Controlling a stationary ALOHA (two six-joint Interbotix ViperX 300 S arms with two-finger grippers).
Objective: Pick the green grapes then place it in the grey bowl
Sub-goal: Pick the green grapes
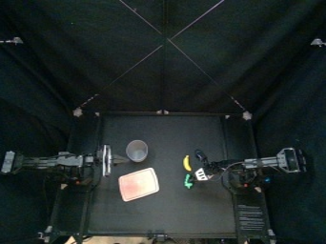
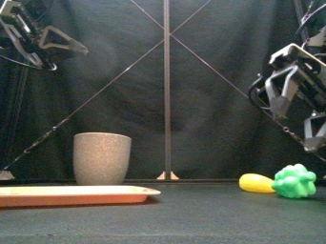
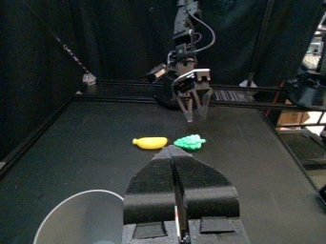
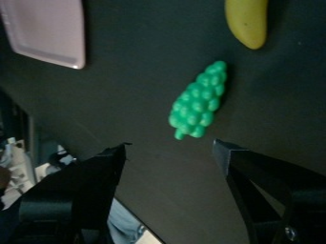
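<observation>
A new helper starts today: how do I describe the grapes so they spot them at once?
On the table's right half, near the right gripper, two toys lie side by side. The grapes are the bumpy green bunch beside the smooth yellow banana, away from the cup and tray.

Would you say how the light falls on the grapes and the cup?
Front view: grapes bright against the dark curtain, no glare. Right wrist view: evenly lit on the dark table. Left wrist view: the cup catches light at its rim.
</observation>
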